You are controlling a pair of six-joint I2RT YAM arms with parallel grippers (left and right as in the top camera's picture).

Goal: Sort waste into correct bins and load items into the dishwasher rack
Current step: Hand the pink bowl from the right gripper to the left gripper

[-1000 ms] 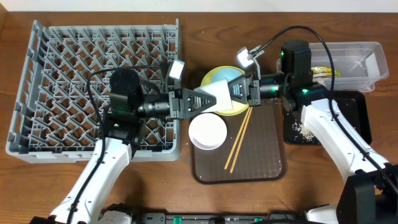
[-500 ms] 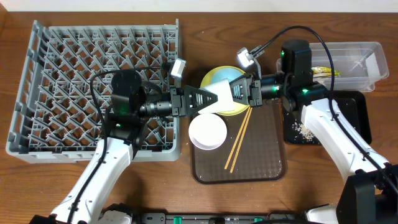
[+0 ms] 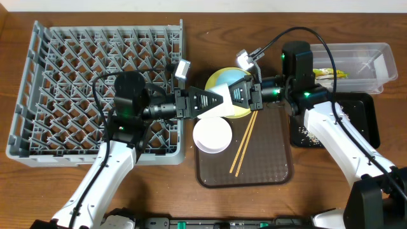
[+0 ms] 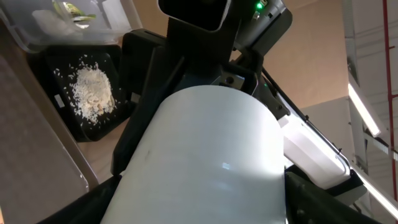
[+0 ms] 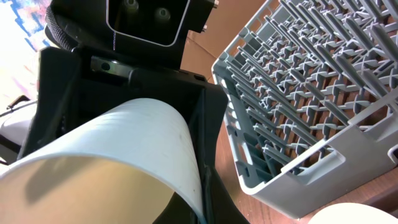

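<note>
One small white cup (image 4: 211, 162) hangs in the air between the two arms, above the pale-yellow plate (image 3: 241, 115) and the light-blue bowl (image 3: 226, 77) that sits on it. The left gripper (image 3: 215, 102) pinches the cup, with a dark finger on either side of it in the left wrist view. The right gripper (image 3: 236, 96) meets the cup from the opposite side; whether its fingers press on the cup I cannot tell. Just below them a white bowl (image 3: 212, 134) rests on the brown tray (image 3: 267, 159), with the wooden chopsticks (image 3: 245, 143) lying slantwise beside it. The grey dishwasher rack (image 3: 76, 63) stands on the tabletop (image 3: 197, 38) to the left. On the far right the clear tub (image 3: 372, 54) holds the green-and-yellow wrapper (image 3: 331, 73), and the black tray (image 3: 365, 133) next to it holds beige crumbs (image 3: 310, 133).
</note>
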